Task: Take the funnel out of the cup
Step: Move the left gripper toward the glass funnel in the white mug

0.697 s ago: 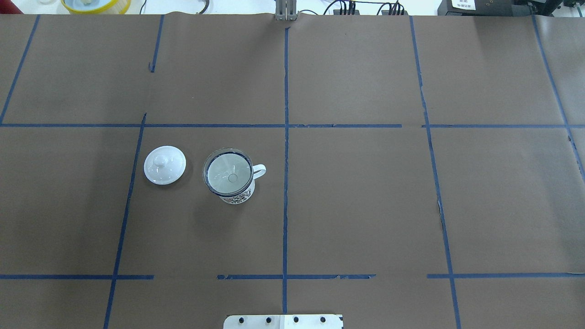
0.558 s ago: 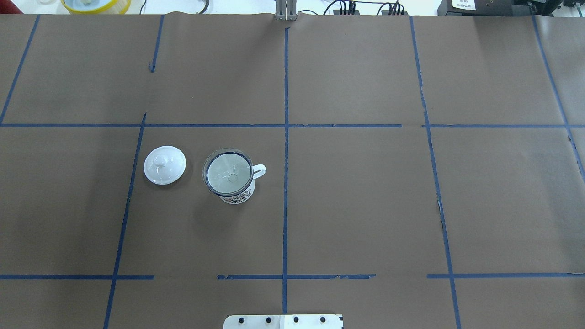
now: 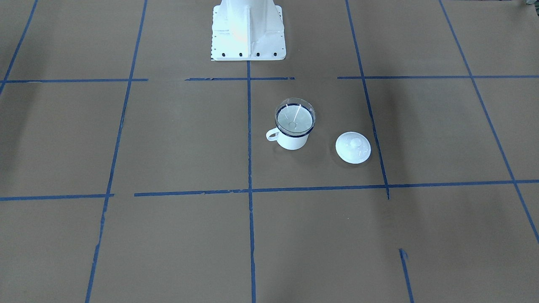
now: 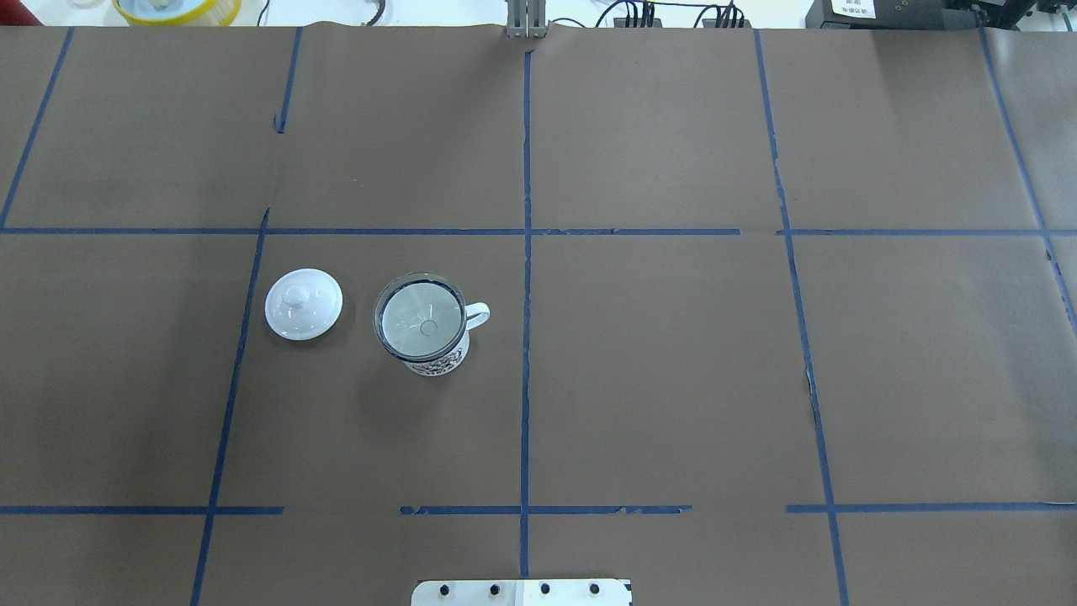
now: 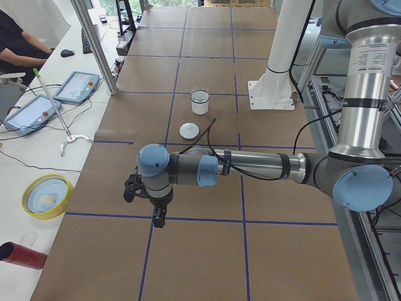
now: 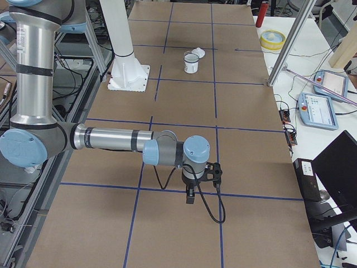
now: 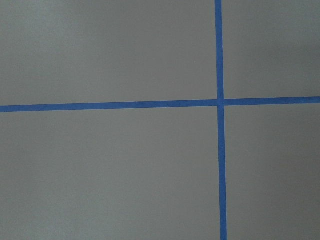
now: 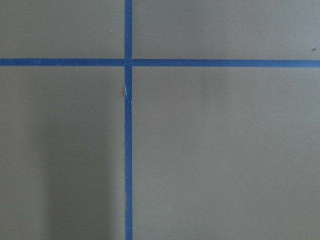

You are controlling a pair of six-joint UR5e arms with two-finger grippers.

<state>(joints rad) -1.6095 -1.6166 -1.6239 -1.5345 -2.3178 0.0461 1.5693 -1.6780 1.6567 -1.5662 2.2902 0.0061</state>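
Note:
The clear funnel (image 4: 418,312) sits in the mouth of the white cup (image 4: 438,363) with the dark blue rim, left of the table's centre line; the handle points right. Both show in the front-facing view, the funnel (image 3: 295,114) on the cup (image 3: 292,142). My left gripper (image 5: 156,216) shows only in the exterior left view, far from the cup (image 5: 200,104). My right gripper (image 6: 190,196) shows only in the exterior right view, far from the cup (image 6: 191,66). Both grippers are open. Both wrist views show only brown paper and blue tape.
A white domed lid (image 4: 304,304) with a knob lies on the table just left of the cup, apart from it. The robot's white base (image 3: 247,29) stands at the near middle edge. Operators' tablets (image 5: 37,113) and a yellow bowl (image 5: 45,196) lie beyond the far edge.

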